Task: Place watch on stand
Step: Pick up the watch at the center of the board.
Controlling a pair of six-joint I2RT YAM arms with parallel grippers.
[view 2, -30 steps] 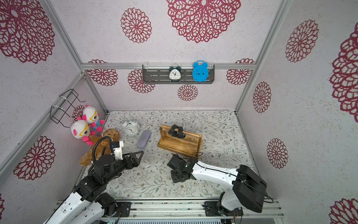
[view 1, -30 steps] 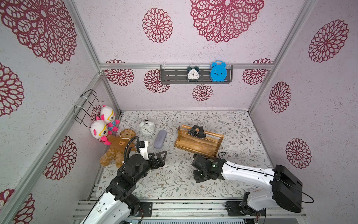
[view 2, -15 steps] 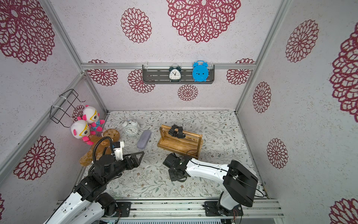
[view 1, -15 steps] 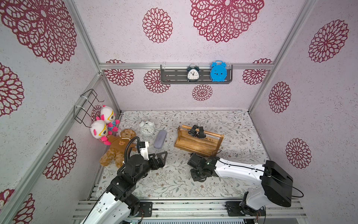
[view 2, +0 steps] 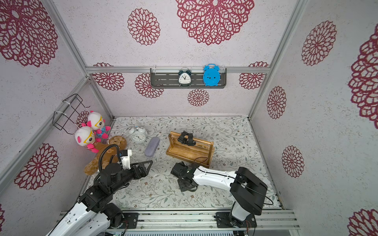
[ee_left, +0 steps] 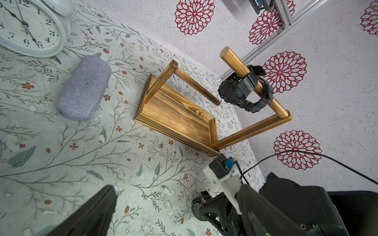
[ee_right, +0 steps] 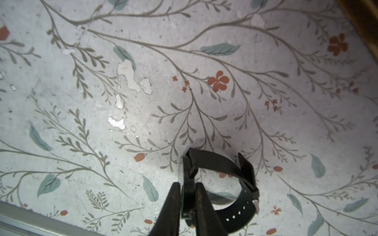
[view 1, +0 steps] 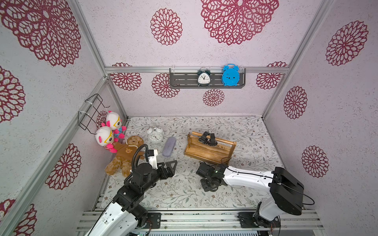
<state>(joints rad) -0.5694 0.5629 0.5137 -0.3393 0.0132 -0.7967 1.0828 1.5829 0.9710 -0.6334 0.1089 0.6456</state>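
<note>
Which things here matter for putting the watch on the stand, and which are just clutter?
For the job: watch on the table, gripped by the right hand; wooden stand.
Lying about: second watch on the stand, white alarm clock, grey case, teddy bear, dolls, black clock, blue clock.

Floral-patterned table point(view 1: 245, 130) carries a wooden stand point(view 1: 204, 152), white alarm clock point(view 1: 155, 134), grey fabric case point(view 1: 169, 144), brown teddy bear point(view 1: 124, 155) and black watch point(ee_right: 225, 179).

White arm links point(view 1: 245, 177) with black joints point(view 1: 286, 190), ribbed black hose point(view 1: 134, 157), tapered black fingers point(ee_right: 173, 208)
</note>
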